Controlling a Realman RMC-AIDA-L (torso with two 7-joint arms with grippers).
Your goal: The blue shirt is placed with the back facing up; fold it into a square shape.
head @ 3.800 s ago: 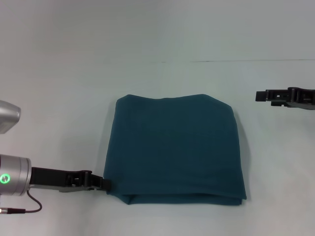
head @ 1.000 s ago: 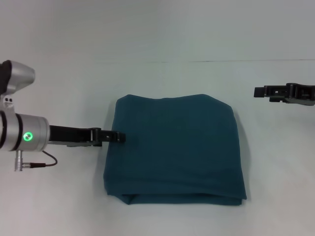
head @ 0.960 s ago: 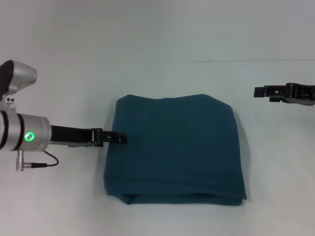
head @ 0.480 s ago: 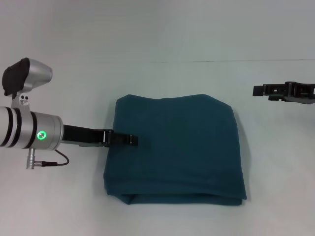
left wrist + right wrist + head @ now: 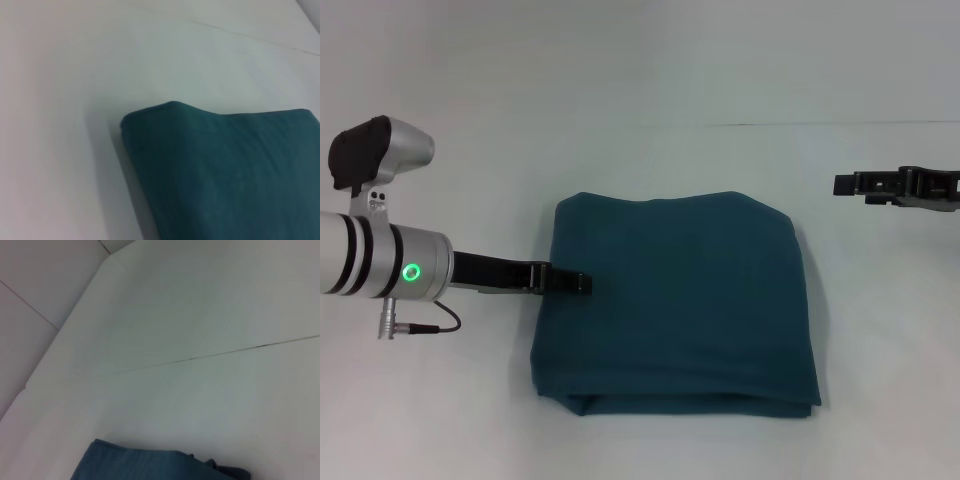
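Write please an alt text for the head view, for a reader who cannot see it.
A blue shirt, folded into a rough square, lies on a white table. The left gripper reaches in over the shirt's left edge, while the right gripper hovers apart at the far right.

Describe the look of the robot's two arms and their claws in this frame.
The left arm is a silver cylinder with black bands, a glowing green ring light, a black-capped housing and a thin dark cable. Its left claw is slim and black. The right claw is likewise black and angular.
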